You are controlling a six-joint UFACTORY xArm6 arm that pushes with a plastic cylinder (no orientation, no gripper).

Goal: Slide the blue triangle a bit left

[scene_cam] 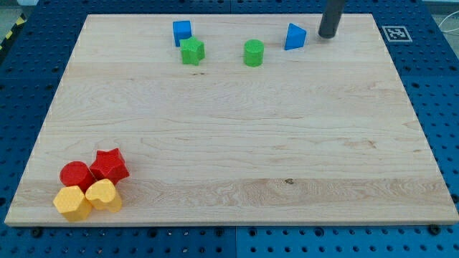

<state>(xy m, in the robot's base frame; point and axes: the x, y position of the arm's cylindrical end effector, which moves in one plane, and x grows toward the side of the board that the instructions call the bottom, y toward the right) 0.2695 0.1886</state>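
The blue triangle sits near the view's top, right of centre, on the wooden board. My tip is the lower end of the dark rod, just to the right of the blue triangle with a small gap between them. A green cylinder lies to the left of the triangle.
A blue cube and a green star-like block sit at the top left of centre. At the bottom left are a red cylinder, a red star, a yellow hexagon and a yellow heart. A marker tag sits at the top right corner.
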